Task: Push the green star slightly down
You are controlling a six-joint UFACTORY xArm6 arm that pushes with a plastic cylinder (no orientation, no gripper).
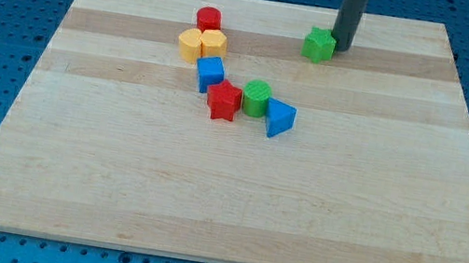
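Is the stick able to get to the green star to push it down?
Probably yes. My tip is already right beside the green star, on its right near the view's top. Nothing lies between them, and the board below the star is free.

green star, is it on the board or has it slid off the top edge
On the board: the green star sits on wood just inside the top edge, my tip at its right side.

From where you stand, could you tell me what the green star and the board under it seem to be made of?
The green star, just left of my tip, looks like moulded plastic: uniform saturated colour, slight sheen. The board looks like light wood, probably unvarnished or matte: visible grain and plank bands, no glare.
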